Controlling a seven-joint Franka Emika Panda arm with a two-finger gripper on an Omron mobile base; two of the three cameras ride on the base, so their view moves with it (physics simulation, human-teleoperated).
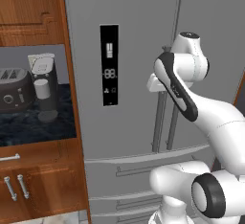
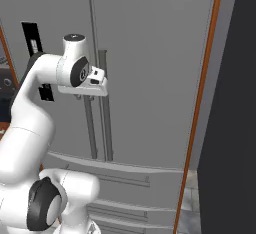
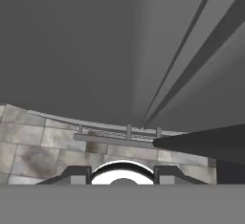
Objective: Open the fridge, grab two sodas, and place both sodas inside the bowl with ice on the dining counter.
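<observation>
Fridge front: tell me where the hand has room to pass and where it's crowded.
Free: the flat door face between the display panel and the bar handles, and right of them. Crowded: at the handles, where the gripper hangs just in front of the fridge.

arm [image 1: 210, 117]: my links glossy white, rounded | joints: black bands and discs | finger tips [image 3: 79, 174]: dark grey, blocky

The fridge [image 1: 129, 36] is a tall grey French-door unit, both doors shut. A black vertical display panel [image 1: 109, 65] with pale lit symbols sits on its left door. Two long grey bar handles [image 2: 98, 113] run upright side by side along the centre seam, with drawers [image 2: 125, 178] with horizontal bars below.
</observation>
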